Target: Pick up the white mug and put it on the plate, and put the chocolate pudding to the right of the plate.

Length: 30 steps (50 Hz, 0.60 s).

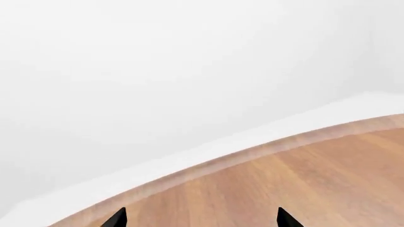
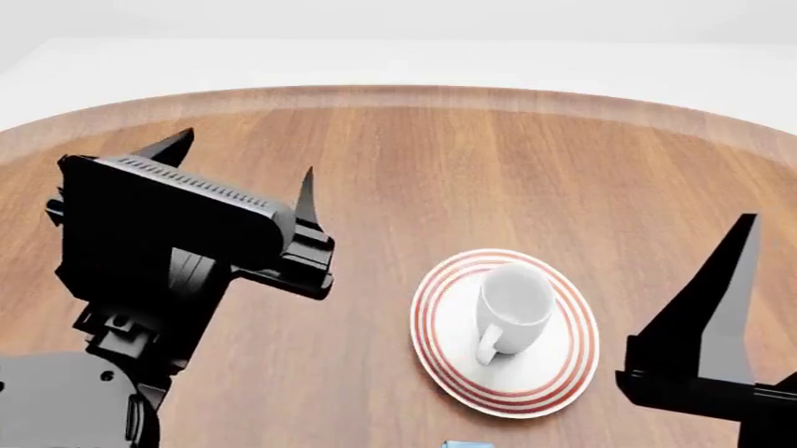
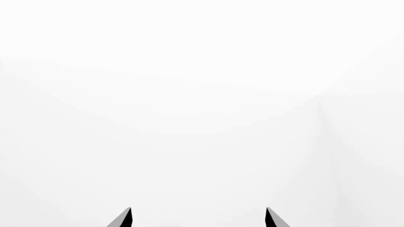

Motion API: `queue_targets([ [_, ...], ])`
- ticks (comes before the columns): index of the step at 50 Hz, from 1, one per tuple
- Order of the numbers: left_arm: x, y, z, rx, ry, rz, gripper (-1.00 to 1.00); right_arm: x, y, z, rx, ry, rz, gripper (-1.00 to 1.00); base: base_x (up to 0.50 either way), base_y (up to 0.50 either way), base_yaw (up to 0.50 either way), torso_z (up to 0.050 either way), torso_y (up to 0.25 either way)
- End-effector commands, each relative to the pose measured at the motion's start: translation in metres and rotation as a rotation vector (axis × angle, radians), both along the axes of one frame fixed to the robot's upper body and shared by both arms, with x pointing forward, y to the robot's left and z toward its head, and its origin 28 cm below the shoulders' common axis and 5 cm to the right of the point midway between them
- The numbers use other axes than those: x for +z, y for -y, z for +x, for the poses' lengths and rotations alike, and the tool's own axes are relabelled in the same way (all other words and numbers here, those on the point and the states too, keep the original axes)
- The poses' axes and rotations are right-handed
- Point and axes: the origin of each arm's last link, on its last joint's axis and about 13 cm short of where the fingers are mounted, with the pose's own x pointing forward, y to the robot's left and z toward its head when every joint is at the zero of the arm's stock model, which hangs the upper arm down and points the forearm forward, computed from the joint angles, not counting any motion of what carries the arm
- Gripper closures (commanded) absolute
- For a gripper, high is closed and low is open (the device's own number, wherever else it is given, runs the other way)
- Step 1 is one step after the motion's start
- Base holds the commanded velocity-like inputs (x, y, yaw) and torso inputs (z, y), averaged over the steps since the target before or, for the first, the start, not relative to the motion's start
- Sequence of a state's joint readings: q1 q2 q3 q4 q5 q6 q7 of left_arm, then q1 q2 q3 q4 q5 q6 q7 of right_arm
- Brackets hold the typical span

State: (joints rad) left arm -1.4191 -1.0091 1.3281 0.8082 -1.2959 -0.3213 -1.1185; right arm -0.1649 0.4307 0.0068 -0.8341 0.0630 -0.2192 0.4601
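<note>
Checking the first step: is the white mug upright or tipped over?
Upright: the white mug stands on the plate, open mouth up, handle toward the camera.

A round wooden table (image 2: 412,159) is seen. Its curved far edge is bordered by white floor (image 2: 412,61).

1 white mug (image 2: 514,303), 1 plate (image 2: 505,331), 1 table (image 2: 498,168), and 2 tools, left (image 2: 243,177) and right (image 2: 744,252).

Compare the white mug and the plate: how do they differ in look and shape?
The white mug is plain white; the plate has red rings around its rim. The mug is tall with a loop handle; the plate is flat and wider. The mug stands on the plate. Both are round and white.
</note>
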Motion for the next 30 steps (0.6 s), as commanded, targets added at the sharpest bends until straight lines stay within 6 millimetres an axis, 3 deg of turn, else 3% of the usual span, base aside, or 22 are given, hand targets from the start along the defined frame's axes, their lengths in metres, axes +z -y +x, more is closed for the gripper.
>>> queue_targets([
  [1, 0.006, -0.008, 0.004, 0.063, 0.104, -0.013, -1.0, 0.0, 0.0, 0.0, -0.01, 0.009, -0.018, -1.0, 0.0, 0.0, 0.0, 0.0, 0.0],
  [10, 0.004, -0.006, 0.003, 0.047, 0.101, -0.01, -1.0, 0.003, -0.007, -0.002, 0.0, -0.002, -0.026, -1.0, 0.0, 0.0, 0.0, 0.0, 0.0],
  [30, 0.008, -0.009, -0.001, 0.06, 0.114, 0.003, -1.0, -0.006, -0.042, -0.003, 0.126, -0.36, 0.017, -1.0, 0.0, 0.0, 0.0, 0.0, 0.0],
])
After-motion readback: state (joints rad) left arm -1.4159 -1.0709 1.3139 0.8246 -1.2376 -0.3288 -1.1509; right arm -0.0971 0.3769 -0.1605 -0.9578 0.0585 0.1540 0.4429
